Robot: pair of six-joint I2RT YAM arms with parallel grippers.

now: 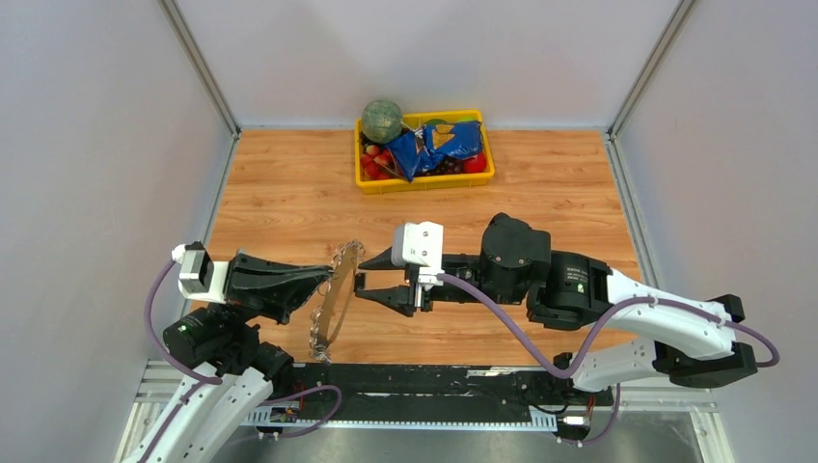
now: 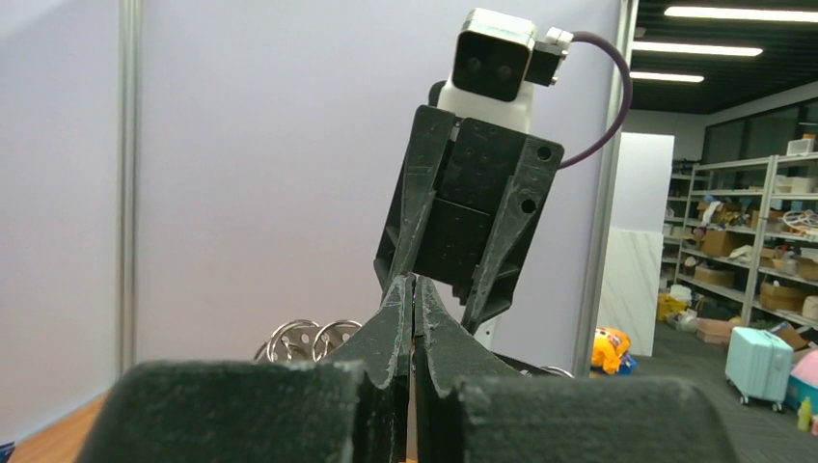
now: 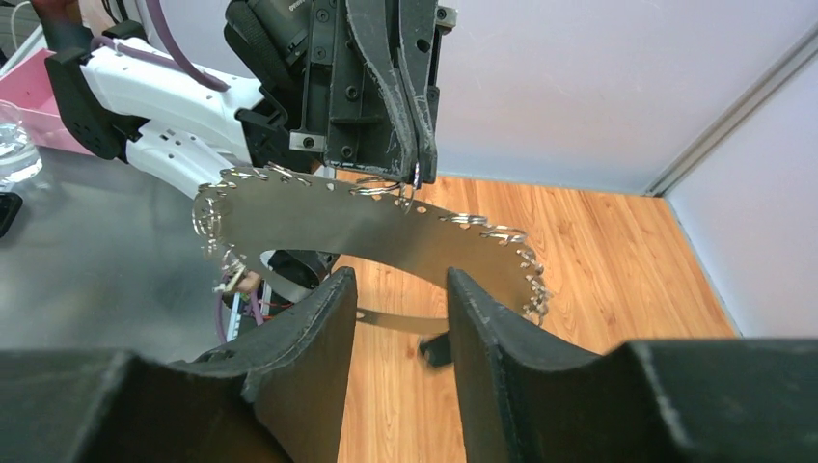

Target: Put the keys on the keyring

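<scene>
The keyring (image 1: 333,299) is a thin silver loop fringed with small rings, held on edge above the table. My left gripper (image 1: 324,280) is shut on its upper rim; this also shows in the right wrist view (image 3: 413,178). In the left wrist view the shut gripper (image 2: 415,289) has small rings (image 2: 299,338) beside it. My right gripper (image 1: 363,277) is open and empty, facing the keyring (image 3: 386,227) from the right. In the right wrist view a small black piece, likely a key, shows between my open fingers (image 3: 318,328). No other keys show.
A yellow tray (image 1: 424,181) at the back centre holds a green ball (image 1: 382,120), a blue bag (image 1: 439,149) and red items. Grey walls stand at the left, right and back. The black rail (image 1: 434,386) runs along the near edge.
</scene>
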